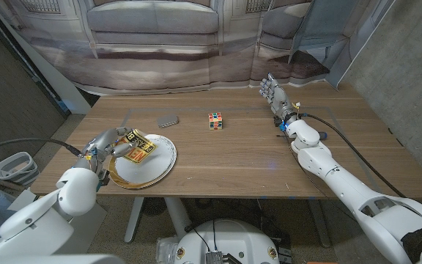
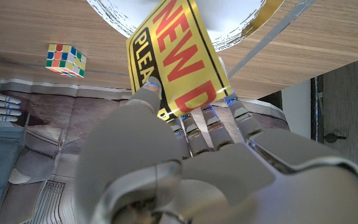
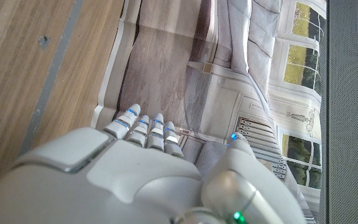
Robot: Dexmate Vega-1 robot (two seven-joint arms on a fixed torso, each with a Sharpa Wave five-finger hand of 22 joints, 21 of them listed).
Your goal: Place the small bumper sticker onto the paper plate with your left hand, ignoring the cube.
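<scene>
The small yellow bumper sticker (image 1: 139,147) with red and black lettering is pinched by my left hand (image 1: 108,142) between thumb and fingers. It hangs over the left part of the white, gold-rimmed paper plate (image 1: 154,173); whether it touches the plate I cannot tell. In the left wrist view the sticker (image 2: 178,62) sticks out from my left hand (image 2: 166,162), with the plate (image 2: 232,18) beyond it. The colourful cube (image 1: 215,121) stands at mid table, apart from the plate, and shows again as the cube (image 2: 65,59). My right hand (image 1: 275,94) is open at the far right, fingers extended.
A small flat grey object (image 1: 167,121) lies behind the plate, left of the cube. A black cable (image 1: 343,139) runs across the table beside my right arm. The table's near edge (image 1: 218,196) lies just in front of the plate. My right hand (image 3: 142,162) holds nothing.
</scene>
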